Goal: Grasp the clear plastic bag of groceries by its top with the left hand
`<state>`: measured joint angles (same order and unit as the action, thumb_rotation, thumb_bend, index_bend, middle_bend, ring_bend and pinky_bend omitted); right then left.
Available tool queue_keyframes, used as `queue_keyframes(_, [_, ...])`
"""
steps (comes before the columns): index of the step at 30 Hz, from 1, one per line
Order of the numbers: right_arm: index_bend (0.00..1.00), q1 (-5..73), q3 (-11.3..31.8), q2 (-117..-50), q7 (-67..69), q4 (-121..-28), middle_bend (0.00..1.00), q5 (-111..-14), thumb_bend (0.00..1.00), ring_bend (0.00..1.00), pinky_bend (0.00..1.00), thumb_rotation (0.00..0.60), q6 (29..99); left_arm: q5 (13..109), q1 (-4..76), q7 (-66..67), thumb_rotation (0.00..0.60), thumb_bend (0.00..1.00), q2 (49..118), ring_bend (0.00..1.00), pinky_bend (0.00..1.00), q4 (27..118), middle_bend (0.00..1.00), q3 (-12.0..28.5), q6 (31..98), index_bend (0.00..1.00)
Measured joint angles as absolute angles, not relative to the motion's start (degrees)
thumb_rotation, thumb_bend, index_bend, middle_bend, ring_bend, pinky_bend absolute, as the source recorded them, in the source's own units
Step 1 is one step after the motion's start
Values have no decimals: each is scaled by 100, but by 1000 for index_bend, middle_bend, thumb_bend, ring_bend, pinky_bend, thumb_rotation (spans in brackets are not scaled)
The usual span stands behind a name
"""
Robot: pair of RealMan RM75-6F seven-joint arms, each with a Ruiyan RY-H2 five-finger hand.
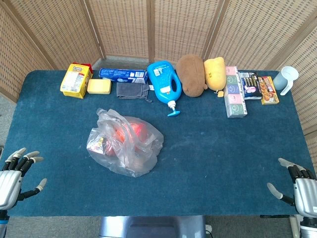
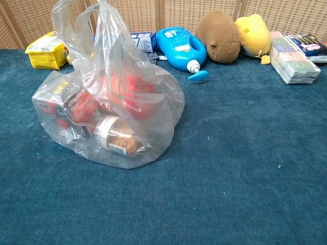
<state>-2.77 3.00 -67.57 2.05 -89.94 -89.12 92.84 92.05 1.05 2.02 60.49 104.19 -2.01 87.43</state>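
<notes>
Silver-shelled and spread, the left hand (image 1: pixel 17 173) hovers above the near edge of the table (image 1: pixel 218 163), fingers apart and holding nothing; it lies well apart from the clear plastic bag (image 1: pixel 125 143), out to the bag's near-left side. The chest view does not show this hand at all. The right hand (image 1: pixel 297 186) hovers well off to the bag's right at the same near edge, likewise spread and empty.

The bag slumps on the blue cloth, stuffed with red packets and a jar (image 2: pixel 118 138) lying at its near side. Its top (image 2: pixel 84 20) stands upright in the chest view as two loose handle loops, rising on the far-left side of the bag's bulk.

The step in hand is judged to be the reach, not yet begun. To do it well, the left hand should probably travel up and over toward those loops, coming in above the groceries, not from the side, so the fingers close on gathered film and not on the packets beneath. Thin plastic like this likely slips and crumples, so catching both loops together ought to give a firmer hold. Beyond the bag, a blue detergent bottle (image 1: pixel 165 85) and a yellow box (image 1: pixel 76 80) stand along the far row, apart from the reach.
</notes>
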Motion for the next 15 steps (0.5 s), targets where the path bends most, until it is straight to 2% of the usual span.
queue_keyframes(15, [220,-298,306,-6782,303,-8974,320,-8883,248,304,271,0,9315,9260,146,67,408,307,5915,73,82,10587,221,-179,8752,272])
